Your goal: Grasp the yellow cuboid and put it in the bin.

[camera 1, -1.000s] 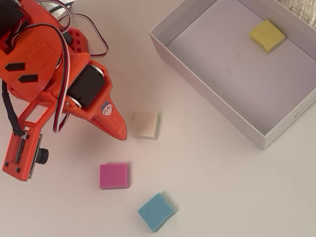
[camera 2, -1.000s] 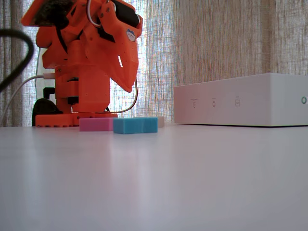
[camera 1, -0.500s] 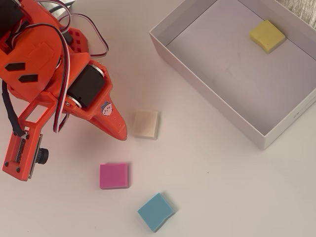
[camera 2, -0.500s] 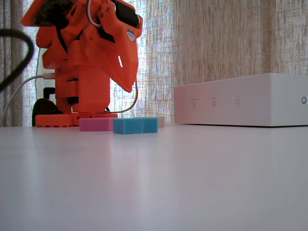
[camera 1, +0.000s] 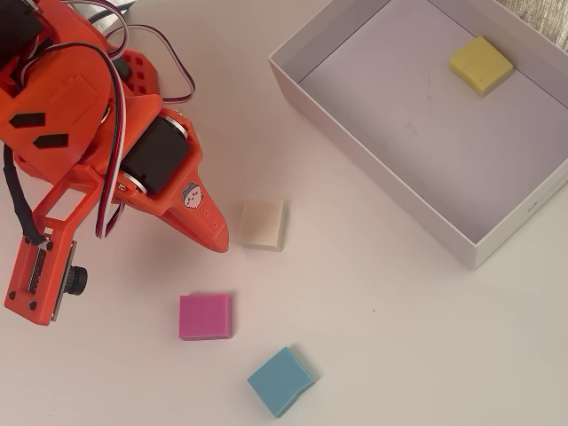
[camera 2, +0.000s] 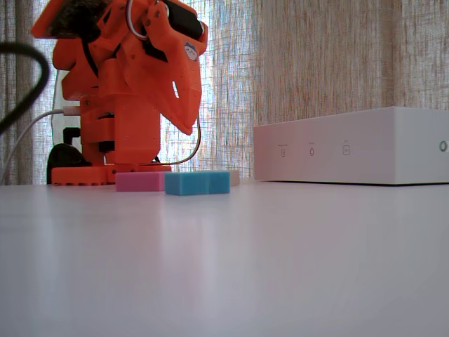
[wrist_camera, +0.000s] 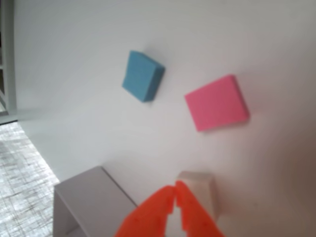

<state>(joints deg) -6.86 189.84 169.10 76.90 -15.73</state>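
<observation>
In the overhead view the yellow cuboid (camera 1: 480, 64) lies flat on the floor of the bin (camera 1: 373, 170), near the middle of its far long wall. The bin is a large shallow white box at the upper right. From the low fixed view only the bin's side wall (camera 2: 351, 153) shows, and the cuboid is hidden behind it. My orange gripper (camera 1: 218, 241) is folded back near the arm's base, far left of the bin, with its tip beside a cream block. In the wrist view the gripper (wrist_camera: 175, 187) is shut, fingertips touching, with nothing between them.
Three other blocks lie on the white table: cream (camera 1: 261, 224), pink (camera 1: 205, 316) and blue (camera 1: 280, 381). The wrist view shows the blue block (wrist_camera: 142, 75), the pink block (wrist_camera: 216, 102) and the cream block (wrist_camera: 200, 190). The arm's base stands at the upper left.
</observation>
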